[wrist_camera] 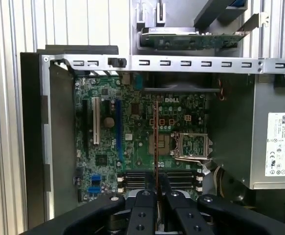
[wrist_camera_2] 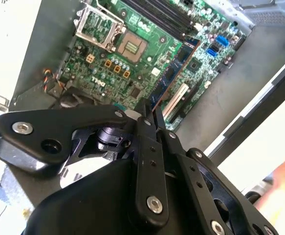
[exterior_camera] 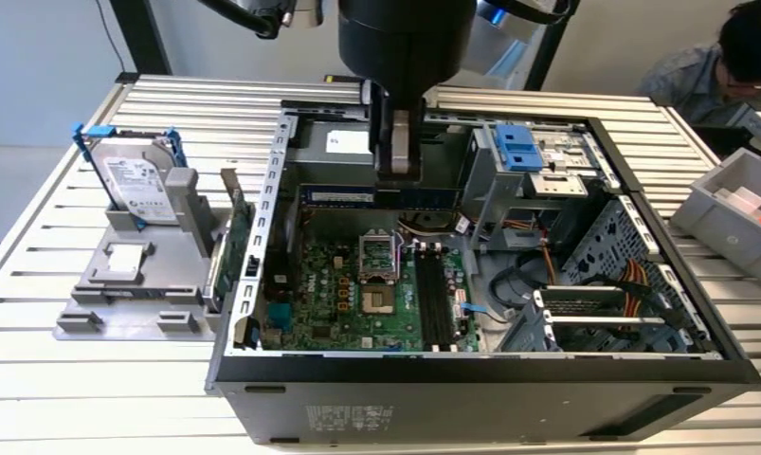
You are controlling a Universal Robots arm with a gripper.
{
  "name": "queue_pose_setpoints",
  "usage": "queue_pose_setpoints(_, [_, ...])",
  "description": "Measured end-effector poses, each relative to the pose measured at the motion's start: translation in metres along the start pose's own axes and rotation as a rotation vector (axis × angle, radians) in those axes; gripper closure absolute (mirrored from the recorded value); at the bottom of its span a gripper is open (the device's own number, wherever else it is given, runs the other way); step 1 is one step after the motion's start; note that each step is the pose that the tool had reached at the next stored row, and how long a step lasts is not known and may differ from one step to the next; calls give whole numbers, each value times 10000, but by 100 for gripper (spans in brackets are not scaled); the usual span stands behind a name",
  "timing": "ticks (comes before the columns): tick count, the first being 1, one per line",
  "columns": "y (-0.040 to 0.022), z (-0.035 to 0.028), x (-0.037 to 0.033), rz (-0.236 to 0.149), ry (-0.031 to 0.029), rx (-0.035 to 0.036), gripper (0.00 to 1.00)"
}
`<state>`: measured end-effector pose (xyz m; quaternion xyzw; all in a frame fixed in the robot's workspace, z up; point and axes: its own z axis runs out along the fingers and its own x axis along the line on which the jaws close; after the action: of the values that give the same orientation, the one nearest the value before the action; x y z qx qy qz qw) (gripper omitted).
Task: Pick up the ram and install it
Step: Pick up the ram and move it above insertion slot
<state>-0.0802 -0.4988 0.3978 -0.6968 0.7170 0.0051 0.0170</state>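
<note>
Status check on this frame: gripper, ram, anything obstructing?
Gripper shut on long thin blue circuit-board ram stick. Stick held on edge above green motherboard, black memory slots unfilled. Nothing seen between.

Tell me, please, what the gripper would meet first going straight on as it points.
Likely the motherboard, near the CPU socket; the ram in the gripper would touch first. Depth is unclear.

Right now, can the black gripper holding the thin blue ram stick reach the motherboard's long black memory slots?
Probably yes: the open case leaves nothing between the gripper, its ram and the slots.
</note>
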Motion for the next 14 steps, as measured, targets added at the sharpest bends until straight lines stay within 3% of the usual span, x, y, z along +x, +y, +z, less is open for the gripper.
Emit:
queue_pose_setpoints(8, [-171,4,-27,0,0,0,100])
queue_pose_setpoints(14, [-265,8,-87,-1,-1,0,100])
